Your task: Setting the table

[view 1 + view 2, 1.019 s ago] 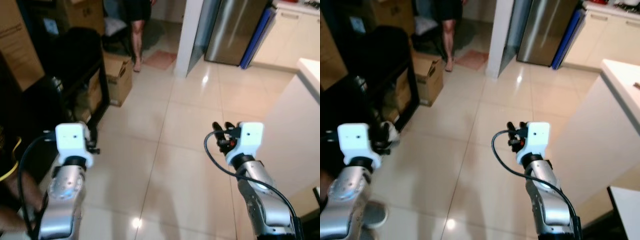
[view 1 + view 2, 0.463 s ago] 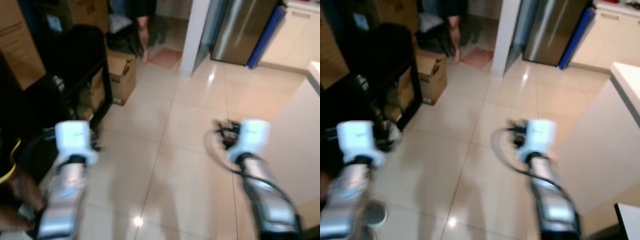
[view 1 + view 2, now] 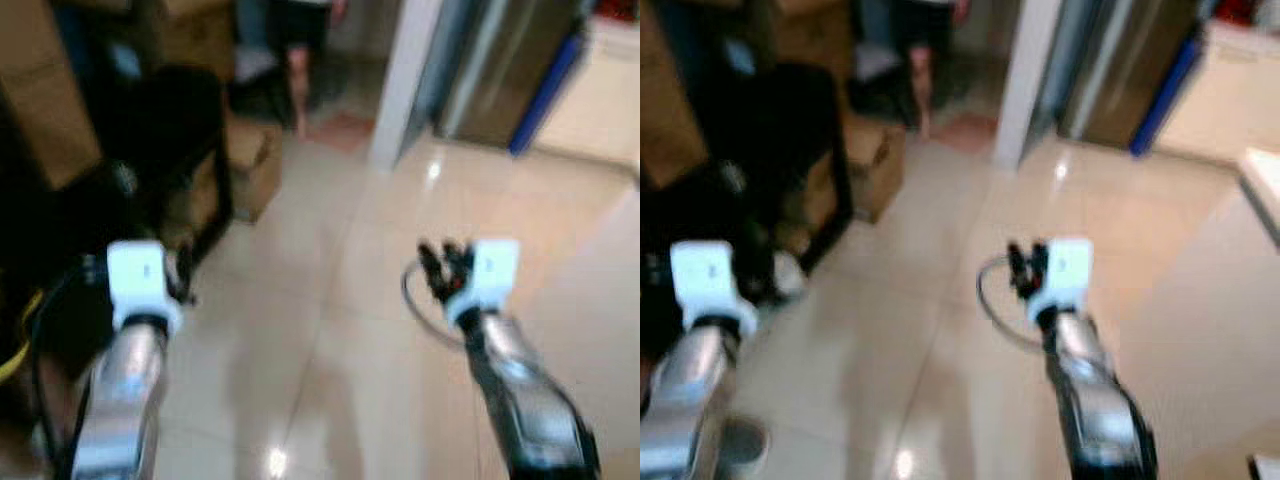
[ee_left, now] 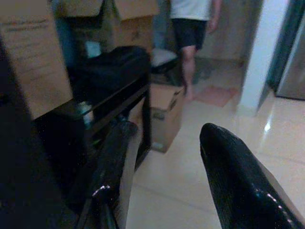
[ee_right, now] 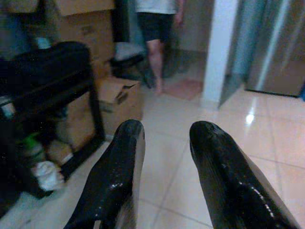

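We hold nothing: our left gripper (image 4: 167, 176) and right gripper (image 5: 164, 176) are both parted and empty above the tiled floor (image 3: 330, 300), and no tableware lies near either yet.

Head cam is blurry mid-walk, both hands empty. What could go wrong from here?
1. A person stands ahead by the doorway, so walking on risks a collision.
2. The cardboard box and black shelf crowd the robot's left; the left hand, open, could clip them.
3. Blur may hide obstacles on the glossy floor.
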`<state>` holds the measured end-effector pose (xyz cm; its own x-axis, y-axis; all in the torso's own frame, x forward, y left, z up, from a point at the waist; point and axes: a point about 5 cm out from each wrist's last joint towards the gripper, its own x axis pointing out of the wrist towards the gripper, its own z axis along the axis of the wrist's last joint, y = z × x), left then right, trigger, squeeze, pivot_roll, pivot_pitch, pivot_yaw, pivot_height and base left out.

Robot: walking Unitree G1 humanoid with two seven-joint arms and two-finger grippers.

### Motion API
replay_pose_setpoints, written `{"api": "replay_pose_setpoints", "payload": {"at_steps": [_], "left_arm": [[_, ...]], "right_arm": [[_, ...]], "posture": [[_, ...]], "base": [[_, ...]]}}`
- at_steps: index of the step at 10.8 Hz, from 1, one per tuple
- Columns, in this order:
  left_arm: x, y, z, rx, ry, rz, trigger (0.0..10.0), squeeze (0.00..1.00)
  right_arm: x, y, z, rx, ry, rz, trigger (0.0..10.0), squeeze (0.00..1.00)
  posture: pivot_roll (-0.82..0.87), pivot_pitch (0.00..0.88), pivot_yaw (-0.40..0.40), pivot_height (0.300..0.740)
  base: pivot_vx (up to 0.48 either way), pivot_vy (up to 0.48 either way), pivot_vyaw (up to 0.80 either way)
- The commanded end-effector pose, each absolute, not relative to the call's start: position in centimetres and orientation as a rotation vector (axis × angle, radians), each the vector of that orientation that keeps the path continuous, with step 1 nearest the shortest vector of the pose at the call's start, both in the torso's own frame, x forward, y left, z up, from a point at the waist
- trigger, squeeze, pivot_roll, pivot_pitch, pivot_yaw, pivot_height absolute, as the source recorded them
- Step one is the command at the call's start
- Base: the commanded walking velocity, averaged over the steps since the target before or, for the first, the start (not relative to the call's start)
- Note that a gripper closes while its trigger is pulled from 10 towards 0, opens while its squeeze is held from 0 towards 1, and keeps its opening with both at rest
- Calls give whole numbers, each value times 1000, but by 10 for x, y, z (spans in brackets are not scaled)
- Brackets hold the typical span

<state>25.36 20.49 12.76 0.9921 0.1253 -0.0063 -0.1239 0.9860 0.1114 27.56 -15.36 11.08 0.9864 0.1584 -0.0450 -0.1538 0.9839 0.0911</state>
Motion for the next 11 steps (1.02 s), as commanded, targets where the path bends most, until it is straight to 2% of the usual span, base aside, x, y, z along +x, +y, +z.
{"api": "replay_pose_setpoints", "payload": {"at_steps": [1,4,10,11], "left_arm": [[257,197,130,104,0,100,10000,0],[254,196,130,105,0,101,10000,0],[253,198,131,116,-8,93,10000,0],[255,199,131,116,-9,95,10000,0]], "right_arm": [[275,-166,112,71,49,119,10000,0],[276,-165,111,76,52,126,10000,0],[274,-162,110,78,55,149,10000,0],[273,-164,111,67,49,142,10000,0]], "posture": [[61,0,-49,740],[68,0,-55,740],[69,0,-56,740],[64,0,-53,740]], "base": [[364,0,0],[365,0,0],[370,0,-489],[375,0,0]]}}
